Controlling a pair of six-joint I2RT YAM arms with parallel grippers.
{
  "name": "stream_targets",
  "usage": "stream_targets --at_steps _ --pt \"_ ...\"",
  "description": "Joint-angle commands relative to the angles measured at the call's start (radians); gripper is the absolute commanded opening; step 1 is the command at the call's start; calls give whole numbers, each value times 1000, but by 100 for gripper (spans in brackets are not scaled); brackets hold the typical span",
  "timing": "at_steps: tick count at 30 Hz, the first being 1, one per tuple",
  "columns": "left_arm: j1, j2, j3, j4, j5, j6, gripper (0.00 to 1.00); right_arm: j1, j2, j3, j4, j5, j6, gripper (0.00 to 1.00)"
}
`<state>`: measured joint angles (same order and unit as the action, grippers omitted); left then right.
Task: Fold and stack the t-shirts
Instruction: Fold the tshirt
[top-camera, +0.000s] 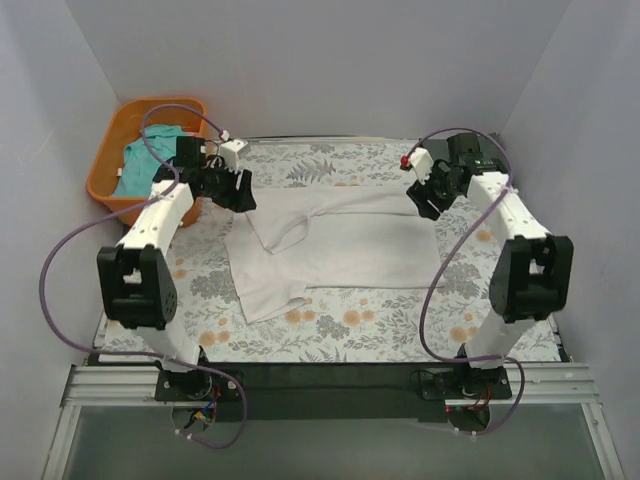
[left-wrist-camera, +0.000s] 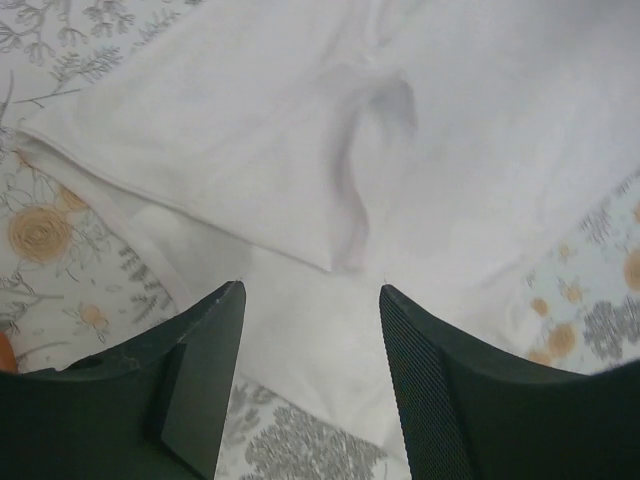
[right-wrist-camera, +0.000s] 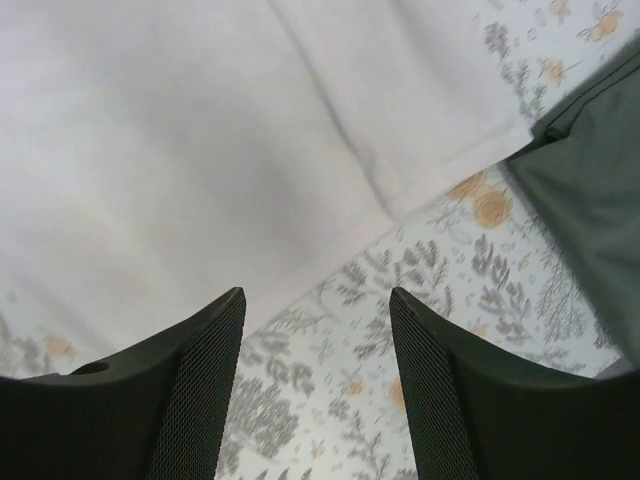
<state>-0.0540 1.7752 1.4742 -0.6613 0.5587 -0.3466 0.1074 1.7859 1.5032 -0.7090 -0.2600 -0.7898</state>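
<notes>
A white t-shirt (top-camera: 330, 245) lies spread on the floral-covered table, with one part folded over near its left side. My left gripper (top-camera: 238, 192) is open and empty, well above the shirt's far left corner; in the left wrist view (left-wrist-camera: 312, 290) its jaws straddle white cloth (left-wrist-camera: 300, 180). My right gripper (top-camera: 422, 200) is open and empty at the shirt's far right edge; in the right wrist view (right-wrist-camera: 316, 292) it hangs over floral covering beside the white cloth (right-wrist-camera: 180, 150). A dark grey-green shirt (right-wrist-camera: 590, 170) shows at that view's right edge. A teal shirt (top-camera: 140, 165) lies in the basket.
An orange basket (top-camera: 110, 150) stands off the table's far left corner, next to the left arm. The floral table covering (top-camera: 350, 325) shows bare in front of the shirt. White walls close in on three sides.
</notes>
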Motion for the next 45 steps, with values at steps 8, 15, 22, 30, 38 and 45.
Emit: stream_targets --at_steps 8,15,22,30,38,45 --pt "-35 -480 -555 -127 -11 391 50 35 -330 -490 -66 24 -212 47" --pt "-38 -479 -635 -109 -33 405 50 89 -364 -684 150 152 -189 48" --pt "-53 -453 -675 -51 -54 446 51 104 -332 -739 221 218 -195 43" --pt "-89 -419 -755 19 -126 478 42 107 -347 -790 223 237 -204 28" --pt "-150 -408 -899 127 -253 521 32 109 -315 -787 227 242 -175 4" --pt "-152 -454 -917 97 -234 541 0 110 -329 -790 217 251 -173 1"
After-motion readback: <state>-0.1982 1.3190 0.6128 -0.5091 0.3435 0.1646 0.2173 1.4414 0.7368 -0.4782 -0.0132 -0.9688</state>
